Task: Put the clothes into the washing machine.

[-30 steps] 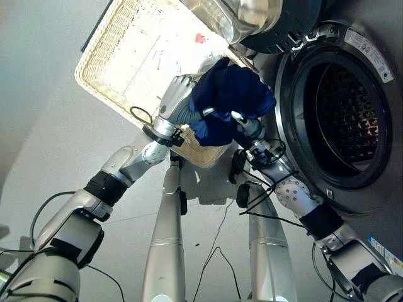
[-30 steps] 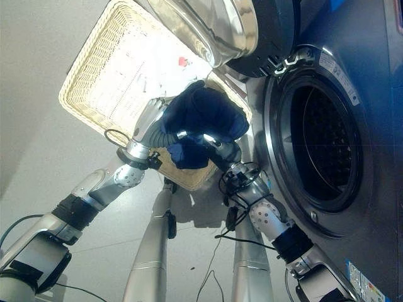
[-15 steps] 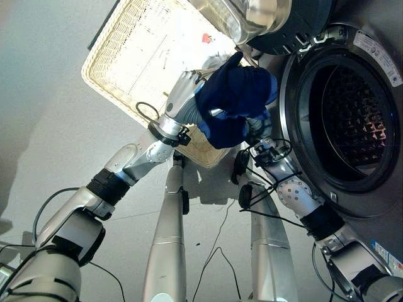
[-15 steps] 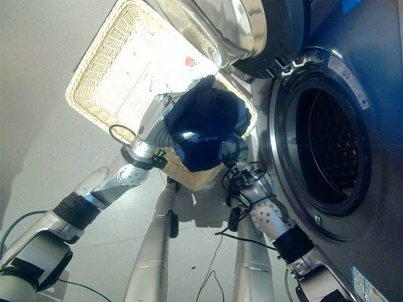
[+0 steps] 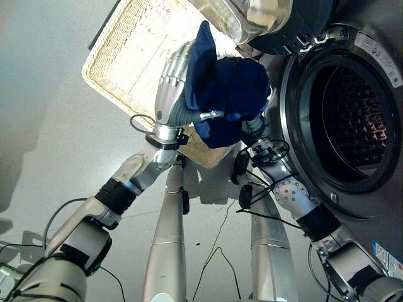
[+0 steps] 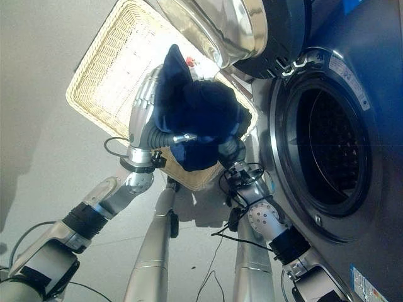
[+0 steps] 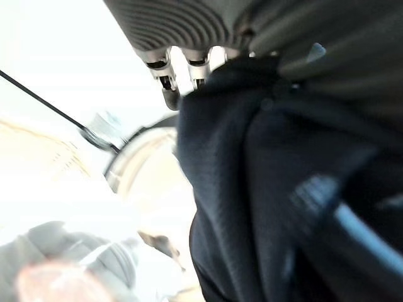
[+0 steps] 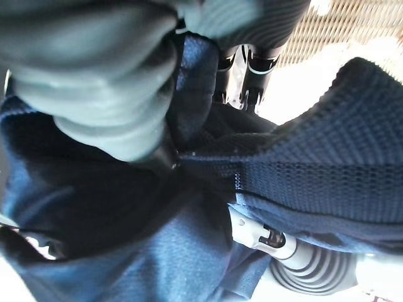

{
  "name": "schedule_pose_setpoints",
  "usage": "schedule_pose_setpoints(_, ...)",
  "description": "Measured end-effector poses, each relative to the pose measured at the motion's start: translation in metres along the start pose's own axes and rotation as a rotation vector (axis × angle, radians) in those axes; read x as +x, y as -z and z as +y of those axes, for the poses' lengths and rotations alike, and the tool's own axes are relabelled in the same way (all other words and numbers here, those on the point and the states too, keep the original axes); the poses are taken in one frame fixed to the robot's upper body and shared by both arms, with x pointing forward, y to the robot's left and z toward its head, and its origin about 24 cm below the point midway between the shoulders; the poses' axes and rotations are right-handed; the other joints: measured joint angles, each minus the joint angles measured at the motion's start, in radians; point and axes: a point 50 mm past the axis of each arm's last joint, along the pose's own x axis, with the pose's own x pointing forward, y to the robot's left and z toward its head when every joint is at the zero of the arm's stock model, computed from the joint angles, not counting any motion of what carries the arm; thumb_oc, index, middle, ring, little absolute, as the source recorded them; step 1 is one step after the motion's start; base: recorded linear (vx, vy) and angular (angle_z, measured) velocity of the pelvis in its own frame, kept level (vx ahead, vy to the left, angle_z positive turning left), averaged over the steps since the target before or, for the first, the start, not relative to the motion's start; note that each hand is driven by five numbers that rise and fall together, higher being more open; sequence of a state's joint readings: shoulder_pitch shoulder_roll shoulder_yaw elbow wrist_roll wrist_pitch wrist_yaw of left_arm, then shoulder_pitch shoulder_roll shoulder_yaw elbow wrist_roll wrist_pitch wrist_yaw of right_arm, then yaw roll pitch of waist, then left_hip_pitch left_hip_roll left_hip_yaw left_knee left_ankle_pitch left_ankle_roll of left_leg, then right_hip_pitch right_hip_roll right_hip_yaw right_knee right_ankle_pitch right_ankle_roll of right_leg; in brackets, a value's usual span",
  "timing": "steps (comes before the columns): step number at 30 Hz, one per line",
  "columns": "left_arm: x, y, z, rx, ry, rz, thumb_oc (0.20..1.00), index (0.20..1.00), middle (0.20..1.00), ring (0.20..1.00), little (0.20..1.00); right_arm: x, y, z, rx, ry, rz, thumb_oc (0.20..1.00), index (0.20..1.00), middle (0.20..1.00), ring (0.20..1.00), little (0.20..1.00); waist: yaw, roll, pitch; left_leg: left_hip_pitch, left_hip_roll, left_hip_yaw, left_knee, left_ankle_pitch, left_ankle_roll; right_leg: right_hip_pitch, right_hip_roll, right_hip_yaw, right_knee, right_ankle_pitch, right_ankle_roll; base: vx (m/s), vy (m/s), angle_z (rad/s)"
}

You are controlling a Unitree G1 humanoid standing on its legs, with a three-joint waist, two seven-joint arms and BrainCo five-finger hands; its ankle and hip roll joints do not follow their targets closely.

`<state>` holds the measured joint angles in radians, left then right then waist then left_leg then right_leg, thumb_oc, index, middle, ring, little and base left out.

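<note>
Now mid-carry: dark blue garment (image 5: 228, 94) bunched between left hand (image 5: 171, 78) and right hand (image 6: 228, 146), fingers of the right curled into the cloth, those of the left spread open. Next, probably a swing toward the open drum (image 5: 346, 107) beside the right hand. Behind the left hand, wicker basket (image 5: 110, 60), contents unclear.

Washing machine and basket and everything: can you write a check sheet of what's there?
Surface: pale grey floor.
Job's things: bundled dark blue knitted garment held up between wicker laundry basket and grey front-loading washing machine; round door open, metal drum dark inside.
Clutter: nothing seen.
Robot hands: left robot hand against the garment; right robot hand under it, fingers hidden.
Cables: thin black ones around the right wrist and across the floor.
Surroundings: white item in the basket.
</note>
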<state>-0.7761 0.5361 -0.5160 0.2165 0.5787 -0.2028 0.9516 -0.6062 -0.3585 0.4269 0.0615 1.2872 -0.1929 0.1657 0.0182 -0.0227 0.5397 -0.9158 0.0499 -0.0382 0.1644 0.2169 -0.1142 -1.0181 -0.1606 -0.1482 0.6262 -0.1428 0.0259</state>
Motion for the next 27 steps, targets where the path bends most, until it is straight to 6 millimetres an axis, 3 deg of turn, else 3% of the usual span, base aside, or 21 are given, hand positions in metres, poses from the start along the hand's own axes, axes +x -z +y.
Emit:
schedule_pose_setpoints(9,0.0,0.002,0.003,0.041,-0.105,0.04,1.0,1.0,1.0,1.0,1.0,0.003,-0.003,0.002,0.008,0.022,-0.042,0.2,0.2,0.2,0.2,0.2,0.001,0.0,0.0,-0.001,0.0,-0.002,0.0,0.0,0.0,0.0,0.0,-0.001,0.001,-0.001,0.001,0.0,0.0,0.0)
schedule_pose_setpoints(16,-0.001,0.011,0.004,0.074,-0.083,0.083,1.0,1.0,1.0,1.0,1.0,0.001,-0.011,-0.002,0.027,0.055,-0.117,0.2,0.2,0.2,0.2,0.2,0.001,0.0,0.0,-0.001,-0.001,-0.002,0.001,0.001,0.001,0.0,0.0,-0.001,0.001,0.002,-0.003,0.0,0.0,0.0)
schedule_pose_setpoints(27,-0.015,0.041,0.007,0.22,0.01,0.156,1.0,1.0,1.0,1.0,1.0,-0.021,-0.051,-0.029,0.084,0.185,-0.383,0.2,0.2,0.2,0.2,0.2,-0.003,0.0,0.0,-0.001,0.0,-0.002,0.005,0.001,0.001,0.001,0.0,0.0,0.003,0.002,-0.003,0.0,0.0,0.0)
